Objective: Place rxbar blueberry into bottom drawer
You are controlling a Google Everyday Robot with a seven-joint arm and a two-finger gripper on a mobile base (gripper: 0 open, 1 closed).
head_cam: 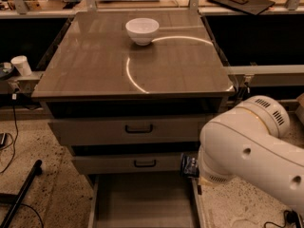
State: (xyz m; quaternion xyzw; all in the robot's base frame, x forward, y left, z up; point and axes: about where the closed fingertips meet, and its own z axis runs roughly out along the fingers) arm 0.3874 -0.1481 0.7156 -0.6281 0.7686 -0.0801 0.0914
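Observation:
The rxbar blueberry [189,166], a small dark-blue wrapper with pale print, hangs in the air at the left edge of my white arm, in front of the middle drawer's right end. My gripper [195,170] is mostly hidden behind the arm's body and is shut on the bar. The bottom drawer [142,201] is pulled open below it, showing a plain grey floor. The bar is above the drawer's right rear corner.
A white bowl [142,30] stands at the back of the cabinet top [95,75]. The two upper drawers [138,128] with black handles are shut. A paper cup [21,65] sits at the left. A black pole [20,194] and cables lie on the floor at left.

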